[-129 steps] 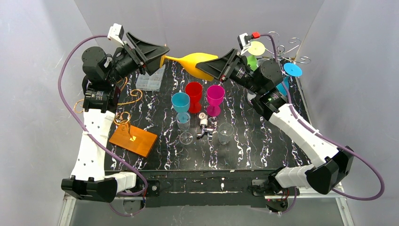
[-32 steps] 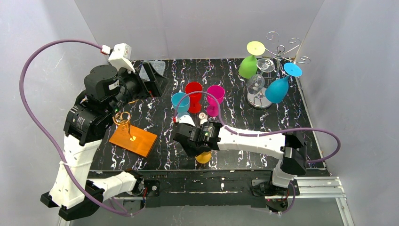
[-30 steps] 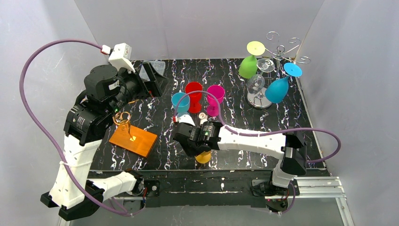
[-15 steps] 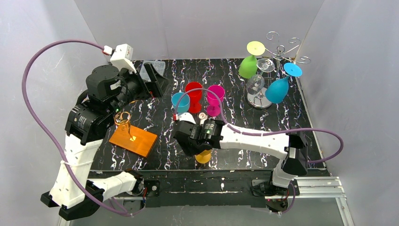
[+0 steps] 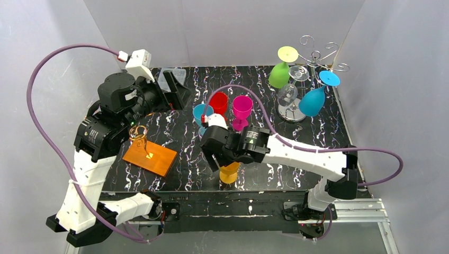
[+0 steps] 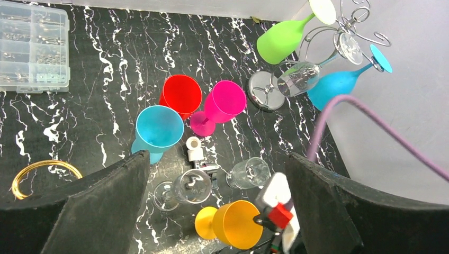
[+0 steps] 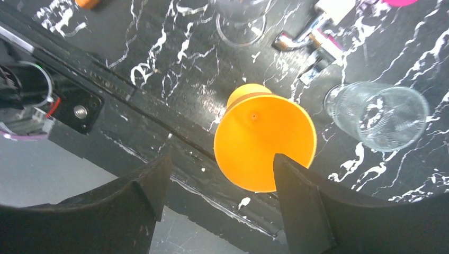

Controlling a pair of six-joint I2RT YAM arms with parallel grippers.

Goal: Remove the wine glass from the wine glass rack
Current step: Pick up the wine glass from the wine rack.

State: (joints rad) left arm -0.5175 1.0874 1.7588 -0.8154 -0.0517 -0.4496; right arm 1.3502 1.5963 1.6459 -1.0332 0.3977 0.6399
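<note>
Yellow glass let go, right tool backing off.
Yellow wine glass [image 5: 230,173] stands upright near the bench [image 5: 180,172] front edge, well away from the rack [image 5: 316,58]. Right tool [image 7: 221,161] is now spread above it, higher than a moment ago. Left tool [image 6: 217,159] spread wide, empty, nearly still. Removal looks done.

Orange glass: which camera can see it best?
The right wrist view: the orange glass fills the middle, bowl and foot both plain. The left wrist view shows it smaller, near the bottom edge. The top view shows only part, under the right arm.
</note>
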